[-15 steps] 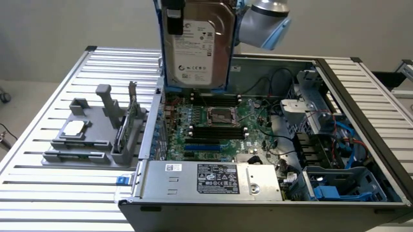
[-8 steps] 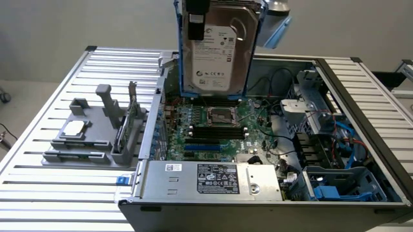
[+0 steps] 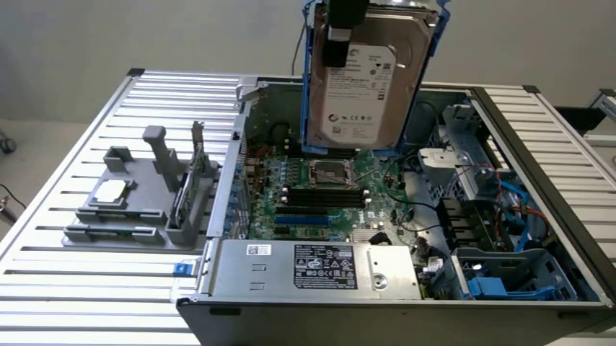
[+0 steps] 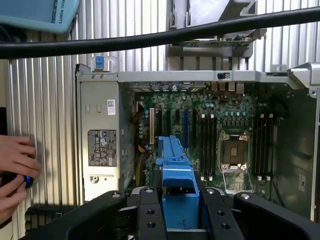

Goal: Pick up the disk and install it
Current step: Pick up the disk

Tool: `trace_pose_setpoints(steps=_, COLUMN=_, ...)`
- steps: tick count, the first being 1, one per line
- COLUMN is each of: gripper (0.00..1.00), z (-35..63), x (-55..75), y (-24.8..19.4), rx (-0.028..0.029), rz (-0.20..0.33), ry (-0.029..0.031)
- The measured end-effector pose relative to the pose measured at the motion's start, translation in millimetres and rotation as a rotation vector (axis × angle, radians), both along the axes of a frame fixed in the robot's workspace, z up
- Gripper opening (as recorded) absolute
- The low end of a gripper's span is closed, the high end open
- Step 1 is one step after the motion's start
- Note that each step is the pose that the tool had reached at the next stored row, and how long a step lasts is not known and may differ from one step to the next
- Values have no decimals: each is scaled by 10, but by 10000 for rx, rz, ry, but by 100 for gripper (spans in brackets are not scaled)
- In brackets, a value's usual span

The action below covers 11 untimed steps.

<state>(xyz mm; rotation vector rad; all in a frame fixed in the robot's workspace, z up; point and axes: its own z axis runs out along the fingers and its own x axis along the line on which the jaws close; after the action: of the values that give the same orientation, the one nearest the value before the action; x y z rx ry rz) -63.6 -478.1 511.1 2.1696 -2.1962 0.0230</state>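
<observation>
The disk (image 3: 366, 79), a silver hard drive with a white label in a blue carrier, hangs upright high above the open computer case (image 3: 216, 216). My gripper (image 3: 339, 32) holds it from above, shut on its upper end. In the wrist view the carrier's blue edge (image 4: 175, 165) sits clamped between my two black fingers (image 4: 150, 210), with the motherboard (image 4: 220, 135) far beyond it. The disk is clear of the case and touches nothing else.
The case holds a power supply (image 3: 318, 265), a CPU socket (image 3: 330, 173) and a drive bay with blue parts (image 3: 500, 277). A grey fixture (image 3: 144, 194) stands on the slatted table at the exterior view's left. A person's hand (image 4: 15, 167) shows beside the case. A black cable (image 4: 150, 37) crosses the wrist view.
</observation>
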Motion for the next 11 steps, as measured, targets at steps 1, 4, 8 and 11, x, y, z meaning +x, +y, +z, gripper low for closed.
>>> trace_pose_setpoints(steps=1, gripper=32, z=3, x=45, y=-19, rx=-1, rz=0, ry=1)
trace_pose_setpoints(steps=4, gripper=32, z=9, x=180, y=-74, rx=4, rz=0, ry=1)
trace_pose_setpoints(steps=8, gripper=32, z=15, x=363, y=-149, rx=11, rz=1, ry=0)
trace_pose_setpoints(steps=11, gripper=32, z=18, x=499, y=-206, rx=18, rz=1, ry=0)
